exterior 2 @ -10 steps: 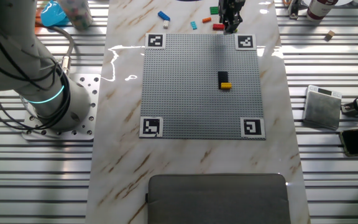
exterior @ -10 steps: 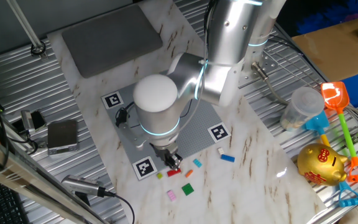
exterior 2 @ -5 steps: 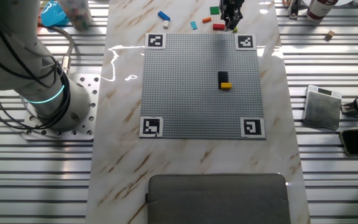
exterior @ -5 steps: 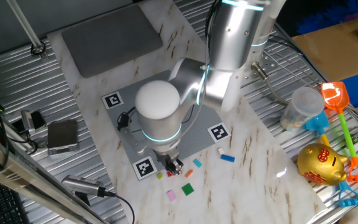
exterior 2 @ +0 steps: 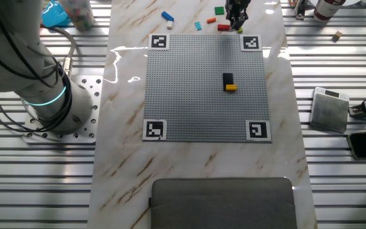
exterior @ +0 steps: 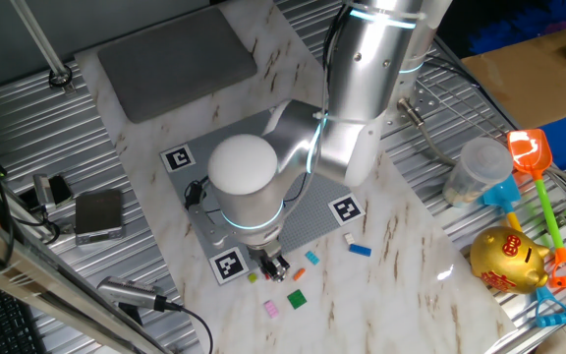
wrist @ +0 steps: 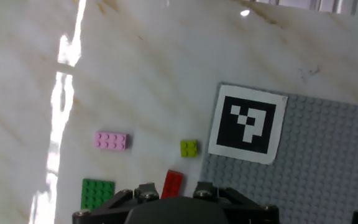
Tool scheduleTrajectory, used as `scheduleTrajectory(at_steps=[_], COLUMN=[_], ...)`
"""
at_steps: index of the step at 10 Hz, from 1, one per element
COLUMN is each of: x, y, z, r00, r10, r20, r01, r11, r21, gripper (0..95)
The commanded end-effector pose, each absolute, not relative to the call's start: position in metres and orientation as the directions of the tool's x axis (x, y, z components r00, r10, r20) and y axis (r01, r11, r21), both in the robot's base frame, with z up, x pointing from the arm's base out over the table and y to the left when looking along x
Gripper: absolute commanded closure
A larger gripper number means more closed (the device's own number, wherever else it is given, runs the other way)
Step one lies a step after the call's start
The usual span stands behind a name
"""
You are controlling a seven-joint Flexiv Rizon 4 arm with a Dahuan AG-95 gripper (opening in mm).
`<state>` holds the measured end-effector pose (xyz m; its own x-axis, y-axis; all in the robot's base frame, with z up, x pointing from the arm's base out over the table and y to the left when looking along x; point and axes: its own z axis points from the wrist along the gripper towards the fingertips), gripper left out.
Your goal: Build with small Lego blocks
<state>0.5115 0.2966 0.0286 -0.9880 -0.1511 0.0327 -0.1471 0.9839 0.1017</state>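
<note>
1. Since a second ago, the gripper (exterior: 276,264) has been lowered slightly toward the red brick (wrist: 171,183), which is seen lying on the marble surface (wrist: 135,74) just beside the grey plate (exterior 2: 202,83).
2. The jaws are partly open; nothing is seen held, so the pick-up is judged not yet made.
3. A yellow-green brick (wrist: 189,147), a pink brick (wrist: 111,141) and a green brick (wrist: 97,192) are found close by and could be knocked.
4. A black-and-yellow stack (exterior 2: 230,83) is already set on the plate.
</note>
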Motion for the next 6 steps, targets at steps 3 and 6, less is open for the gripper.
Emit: scheduleTrajectory(at_steps=[3, 6], x=[0.5023, 0.5004], y=[0.2941, 0.2947], z=[0.0201, 0.0206], r00=[-0.997, -0.998], r10=[-0.067, -0.055], r20=[0.025, 0.020], r01=[-0.065, -0.053], r11=[0.994, 0.994], r21=[0.092, 0.099], gripper=[76.0, 76.0])
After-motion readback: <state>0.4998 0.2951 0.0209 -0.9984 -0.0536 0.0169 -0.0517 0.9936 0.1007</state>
